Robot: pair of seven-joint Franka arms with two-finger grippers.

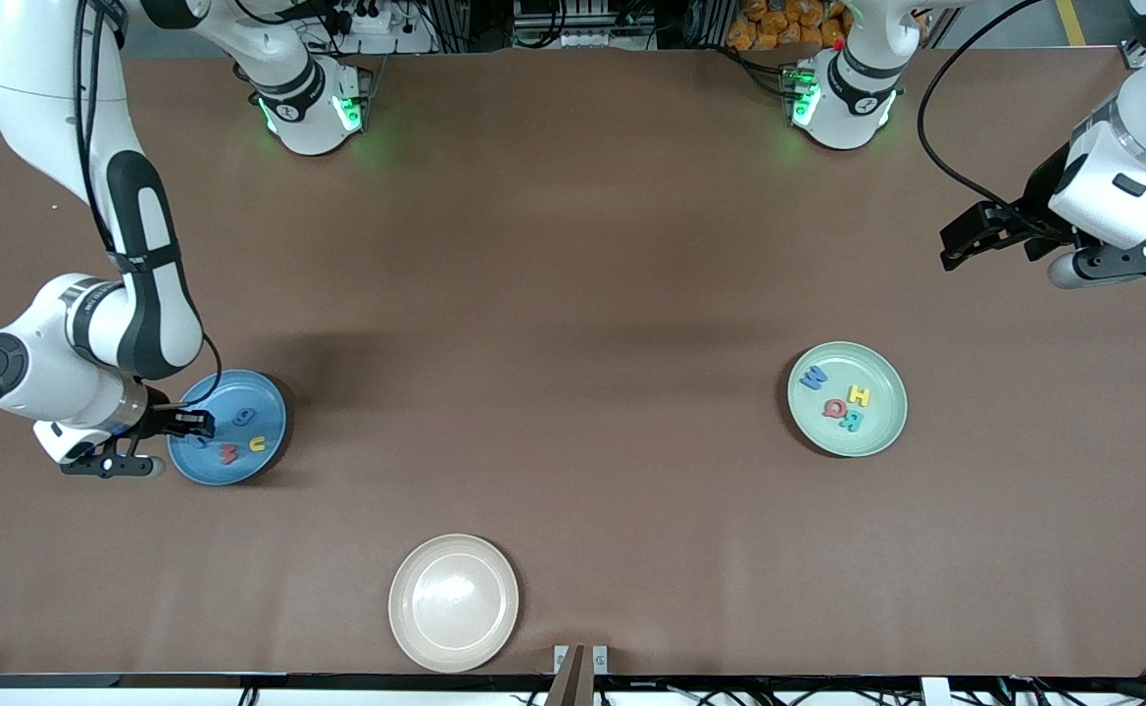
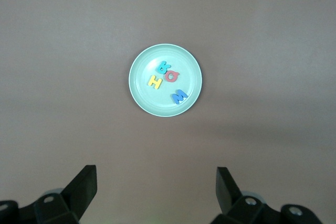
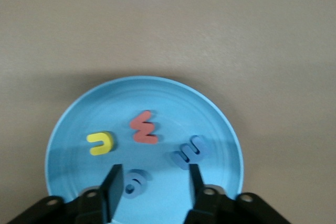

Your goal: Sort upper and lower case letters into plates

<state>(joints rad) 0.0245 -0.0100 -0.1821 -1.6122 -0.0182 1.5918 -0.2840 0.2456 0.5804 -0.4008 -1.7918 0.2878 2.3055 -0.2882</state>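
Over the blue plate [image 1: 202, 459], toward eight o'clock on the tabletop [image 1: 573, 294], the right pincer [image 3: 153, 183] stands parted, holding nothing, above four lowercase letters [image 3: 143, 128]. Uppercase letters [image 2: 168, 80] fill the green plate [image 2: 140, 93]. The left pincer [image 2: 156, 187] waits agape. Sorting looks finished; next, lift clear.

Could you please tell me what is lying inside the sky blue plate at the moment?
The sky blue plate holds four letters: a yellow u, a red-pink w, a blue m and a blue g, the last partly covered by the right claw.
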